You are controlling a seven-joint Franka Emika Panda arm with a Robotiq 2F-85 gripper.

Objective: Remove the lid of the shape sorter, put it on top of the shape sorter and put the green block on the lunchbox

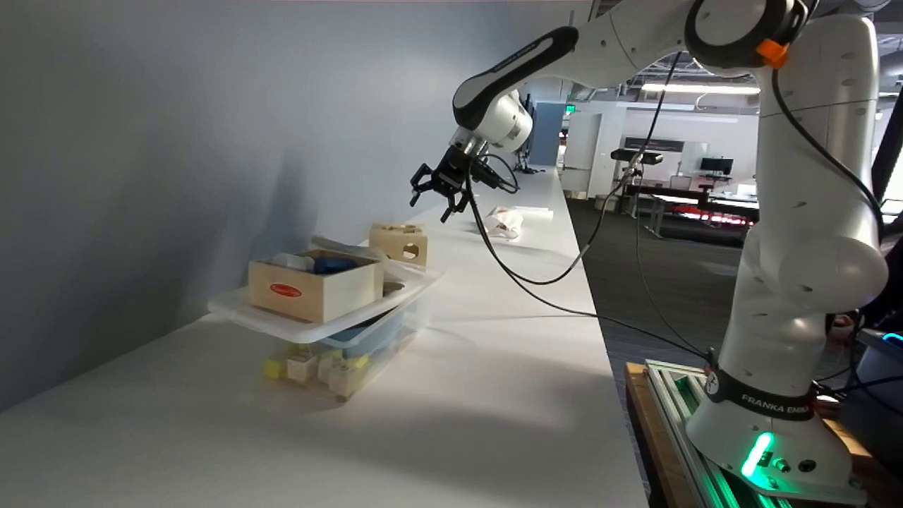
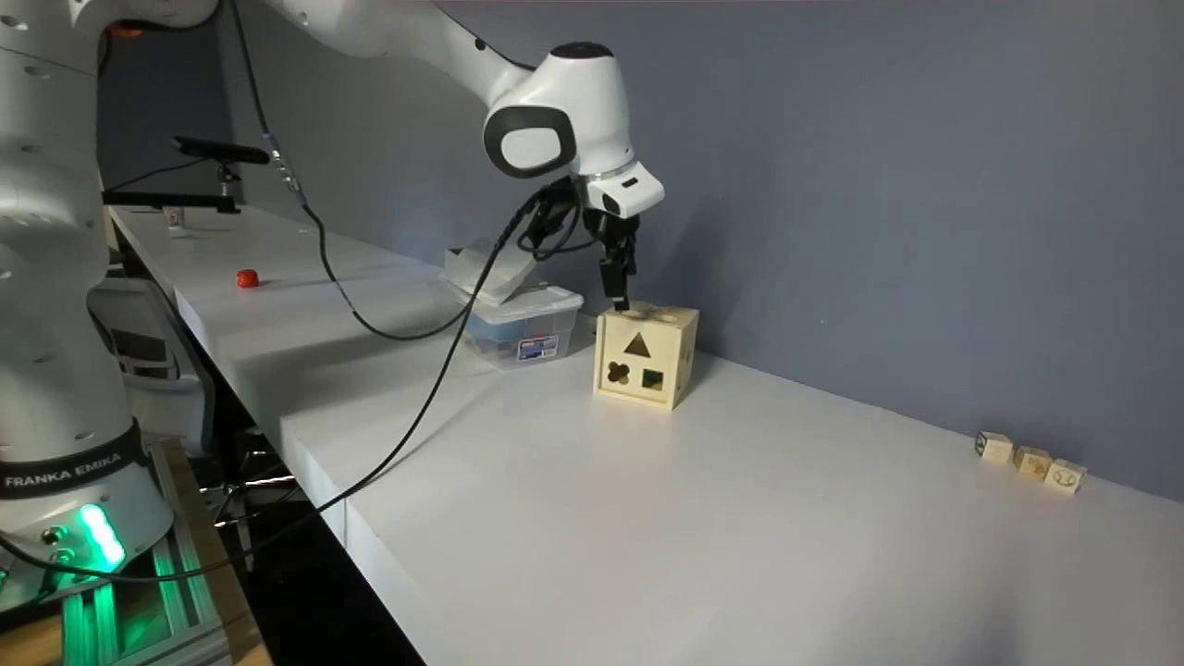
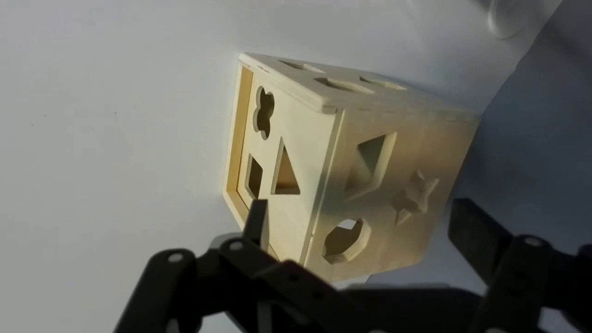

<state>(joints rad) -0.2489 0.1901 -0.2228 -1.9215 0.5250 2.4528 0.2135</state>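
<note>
The pale wooden shape sorter (image 1: 398, 243) is a closed cube with dark cut-out holes. It stands upright on the table in an exterior view (image 2: 638, 361) and fills the middle of the wrist view (image 3: 300, 138). I cannot tell which panel is its lid. My gripper (image 1: 430, 209) is open and empty, above the sorter. In the wrist view the fingers (image 3: 363, 226) are wide apart, with the sorter's top face showing between them. A dark green patch shows through the square hole in an exterior view; no green block is clearly visible. I cannot clearly identify the lunchbox.
A clear plastic box (image 2: 523, 338) with a white lid stands close to the sorter. A low wooden box with a red mark (image 1: 286, 289) rests on it. Three small wooden blocks (image 2: 1031, 461) lie by the wall (image 2: 906, 231). A black cable (image 2: 442, 370) hangs from the arm.
</note>
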